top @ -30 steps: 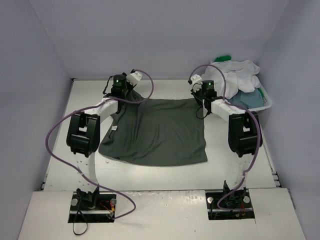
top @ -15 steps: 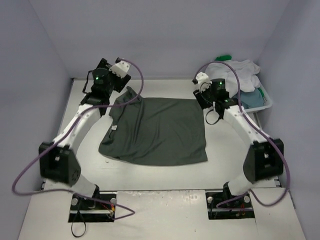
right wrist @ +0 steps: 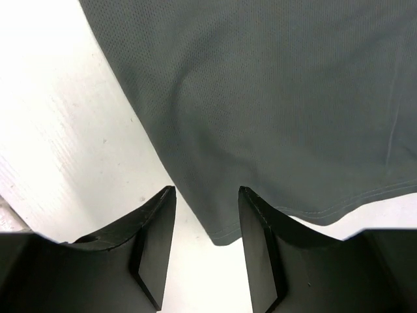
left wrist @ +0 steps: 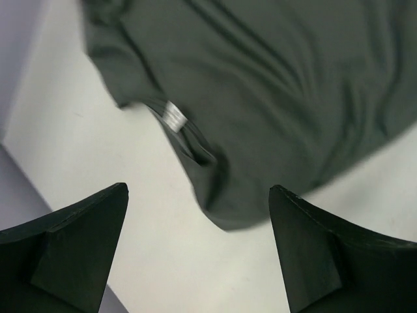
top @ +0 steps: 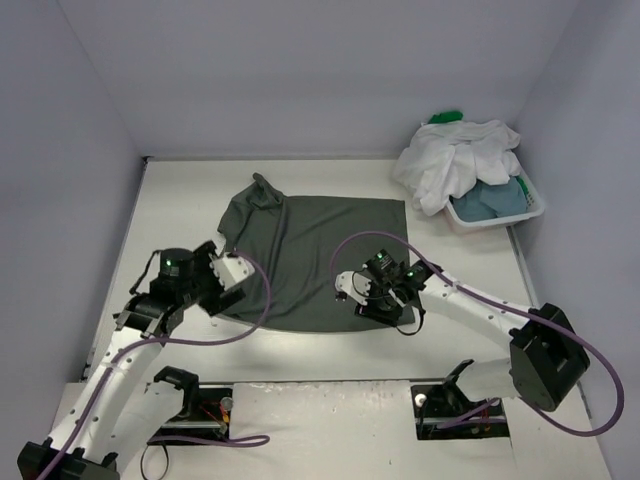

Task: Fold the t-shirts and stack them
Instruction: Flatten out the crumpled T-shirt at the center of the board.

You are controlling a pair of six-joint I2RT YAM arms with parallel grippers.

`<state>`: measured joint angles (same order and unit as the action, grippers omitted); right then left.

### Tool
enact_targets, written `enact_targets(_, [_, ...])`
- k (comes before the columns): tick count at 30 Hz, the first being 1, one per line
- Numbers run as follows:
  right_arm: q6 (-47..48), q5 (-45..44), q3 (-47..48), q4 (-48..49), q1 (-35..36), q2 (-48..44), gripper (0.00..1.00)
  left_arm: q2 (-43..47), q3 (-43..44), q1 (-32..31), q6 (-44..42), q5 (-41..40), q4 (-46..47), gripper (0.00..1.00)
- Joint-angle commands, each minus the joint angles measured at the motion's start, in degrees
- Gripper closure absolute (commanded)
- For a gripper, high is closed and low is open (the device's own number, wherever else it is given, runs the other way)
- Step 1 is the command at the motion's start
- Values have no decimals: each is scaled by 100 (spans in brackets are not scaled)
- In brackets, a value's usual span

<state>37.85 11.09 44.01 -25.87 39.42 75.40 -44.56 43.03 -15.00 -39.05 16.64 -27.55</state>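
Observation:
A dark grey t-shirt (top: 320,255) lies spread flat in the middle of the table, one sleeve bunched at its far left. My left gripper (top: 230,288) hovers open over the shirt's near left corner; in the left wrist view its fingers (left wrist: 78,241) stand wide apart over that corner (left wrist: 228,212), near a white label (left wrist: 174,116). My right gripper (top: 373,303) is open at the near right corner; the hemmed corner (right wrist: 225,229) lies between its fingers (right wrist: 156,241), not pinched. White (top: 455,160), blue-grey (top: 490,197) and green (top: 447,116) t-shirts are heaped in the basket.
The white slotted basket (top: 520,212) stands at the back right against the wall. Lilac walls close the table on the left, back and right. Purple cables loop from both arms over the near part of the table (top: 180,215).
Both arms have swung from the shirt's far edge back to its near corners. Both grippers have opened, and the far edge now lies flat on the table.

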Motion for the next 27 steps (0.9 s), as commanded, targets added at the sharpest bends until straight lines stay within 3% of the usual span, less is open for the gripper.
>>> enact_targets(1, [30,-318,178,12,180,36,60,254,-389,-11,-691,-20,-505,17])
enact_targets(6, [47,-503,257,29,277,501,58,255,-848,-11,-850,-188,-243,17])
enact_targets(20, [65,-934,292,38,294,1451,55,-1028,-1103,-11,-718,-285,811,17])
enact_targets(23, [65,-881,275,55,286,1574,63,-1327,-1165,-11,-745,-302,988,17])
enact_targets(27, [109,-863,275,108,286,1698,94,-1713,-1147,-11,-736,-250,1155,17])
